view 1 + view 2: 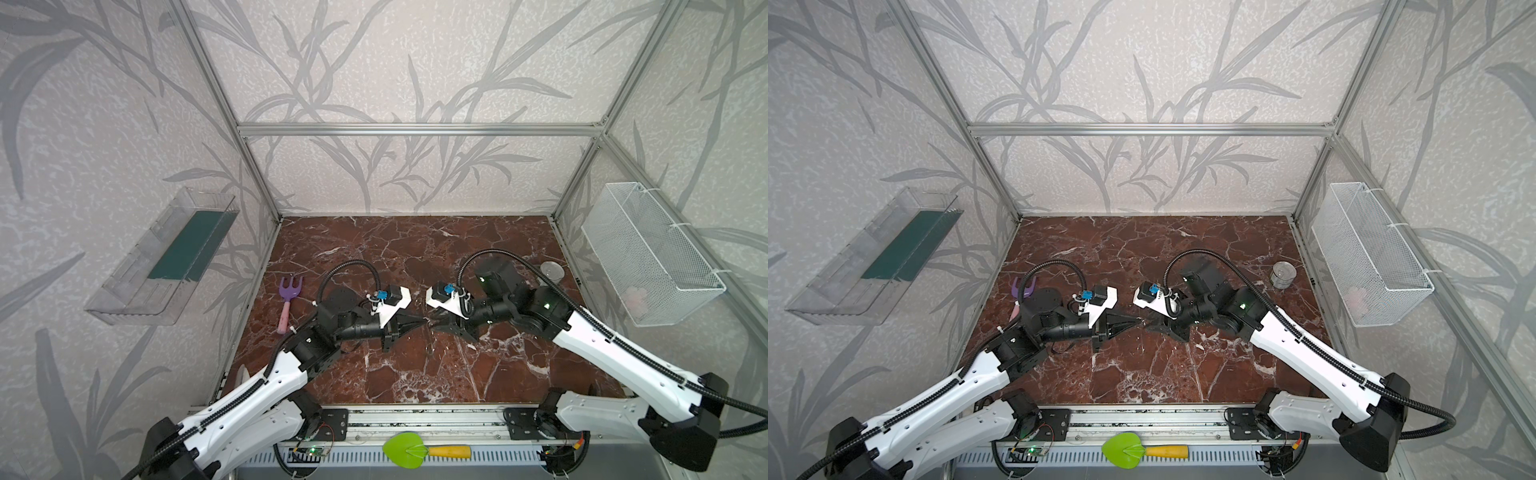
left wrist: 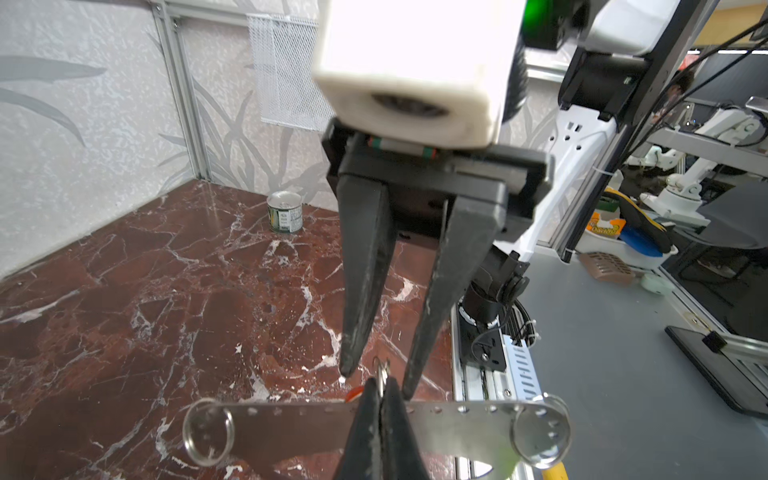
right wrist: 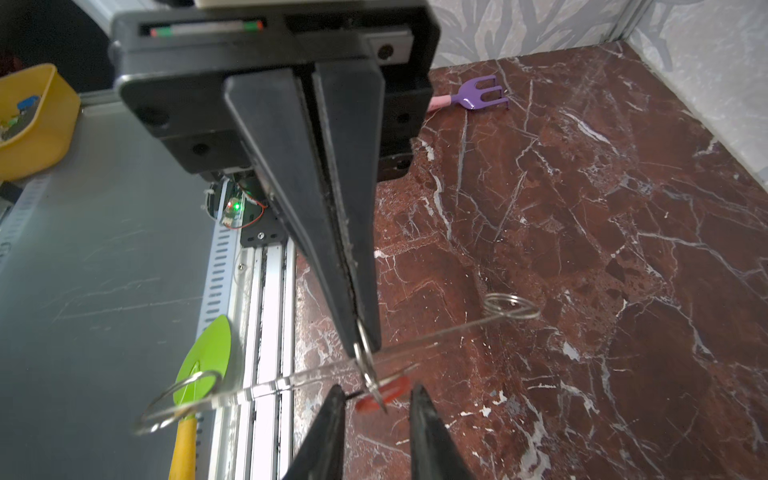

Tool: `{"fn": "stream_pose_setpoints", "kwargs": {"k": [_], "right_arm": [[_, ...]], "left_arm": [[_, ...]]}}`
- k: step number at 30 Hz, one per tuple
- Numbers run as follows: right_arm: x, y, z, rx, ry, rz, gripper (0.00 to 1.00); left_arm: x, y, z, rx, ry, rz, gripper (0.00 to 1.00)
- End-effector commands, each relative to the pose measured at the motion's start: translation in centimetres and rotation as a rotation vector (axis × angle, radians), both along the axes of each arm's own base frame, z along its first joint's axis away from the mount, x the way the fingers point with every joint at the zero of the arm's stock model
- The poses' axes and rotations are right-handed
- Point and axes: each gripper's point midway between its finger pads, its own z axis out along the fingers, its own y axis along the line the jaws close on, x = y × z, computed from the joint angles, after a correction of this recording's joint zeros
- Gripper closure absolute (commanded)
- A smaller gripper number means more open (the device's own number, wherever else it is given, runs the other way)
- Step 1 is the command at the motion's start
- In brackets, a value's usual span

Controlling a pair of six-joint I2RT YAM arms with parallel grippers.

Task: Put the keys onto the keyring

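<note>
Both top views: left claw (image 1: 424, 322) and right claw (image 1: 437, 326) meet tip to tip above the middle of the counter (image 1: 415, 257). Whatever sits between them is too small to make out from there.

Left wrist view: left claw pressed together on the keyring (image 2: 291, 428), pinching it midway along its holed edge. Keyring is clear of the counter, with a wire loop at each end. A small wire ring (image 2: 380, 372) pokes out past the pinching tips. Right claw faces in with fingers spread either side of that ring, apart from it. Of the keys (image 2: 353, 392), only a sliver of red shows.

Right wrist view: keys plainer here. The red tag (image 3: 384, 395) sits at the low end of the wire ring, just under the keyring, in the gap between the spread right fingers. No contact with either finger evident. Metal key itself not discernible.

Can (image 1: 1283, 275) stands whole in a top view, near the counter's right edge.
</note>
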Motion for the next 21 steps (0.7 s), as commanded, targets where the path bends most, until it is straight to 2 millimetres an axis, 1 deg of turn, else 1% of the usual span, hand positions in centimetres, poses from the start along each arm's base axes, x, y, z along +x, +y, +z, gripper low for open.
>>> {"fn": "stream_pose_setpoints", "kwargs": {"k": [1, 6, 9, 13, 16, 21], "right_arm": [[0.9, 0.6, 2.3, 0.126, -0.032, -0.069, 0.72], [1.1, 0.6, 2.5, 0.212, -0.027, -0.114, 0.84], [0.7, 0.8, 2.7, 0.262, -0.009, -0.102, 0.91], [0.0, 1.3, 2.5, 0.280, 0.027, -0.064, 0.94], [-0.5, 1.7, 2.0, 0.275, 0.061, -0.028, 0.99], [-1.6, 2.1, 1.3, 0.266, 0.083, 0.025, 1.00]], "left_arm": [[0.1, 0.2, 3.4, -0.141, -0.083, 0.018, 1.00], [0.1, 0.4, 3.8, -0.217, -0.109, 0.031, 1.00], [0.3, 0.5, 3.8, -0.236, -0.115, 0.044, 1.00], [0.5, 0.7, 3.9, -0.262, -0.127, 0.065, 1.00], [0.5, 0.9, 4.0, -0.292, -0.136, 0.073, 1.00], [0.7, 1.3, 4.2, -0.328, -0.153, 0.097, 1.00]]}}
